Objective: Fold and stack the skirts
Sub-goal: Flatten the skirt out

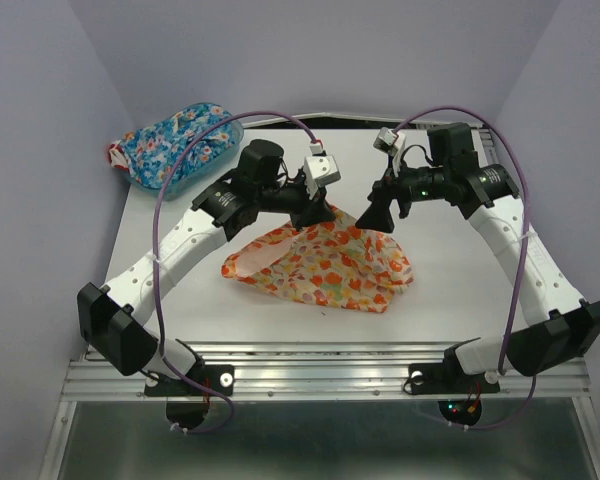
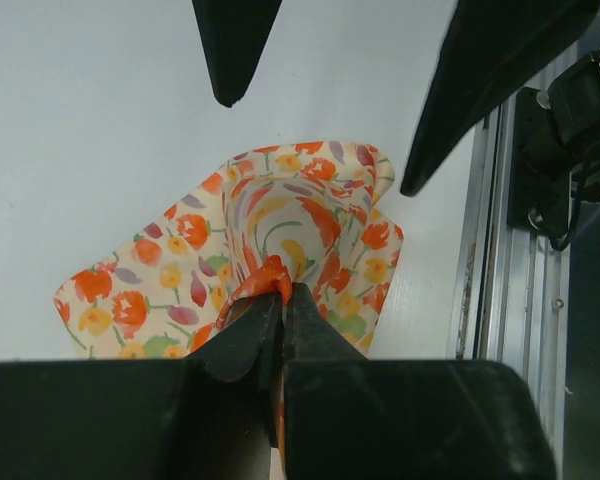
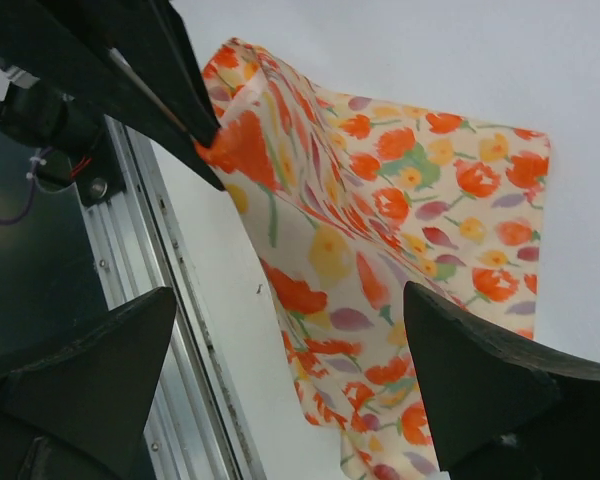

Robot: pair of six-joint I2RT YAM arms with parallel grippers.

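Note:
The cream-yellow skirt [image 1: 325, 265] with orange-red flowers lies mid-table, its far edge lifted. My left gripper [image 1: 320, 212] is shut on that raised edge; in the left wrist view the closed fingertips [image 2: 278, 300] pinch an orange fold of the skirt [image 2: 290, 225]. My right gripper [image 1: 378, 218] is open and empty, hovering just right of the lifted edge; its fingers [image 3: 485, 385] straddle the skirt [image 3: 380, 250] below without touching it. The bright blue floral skirt [image 1: 165, 140] lies bundled in a translucent blue basket [image 1: 215, 155] at the far left corner.
The white table [image 1: 460, 280] ends at a metal rail [image 1: 330, 370] along the near edge. Purple cables loop above both arms. Grey walls close in the back and sides.

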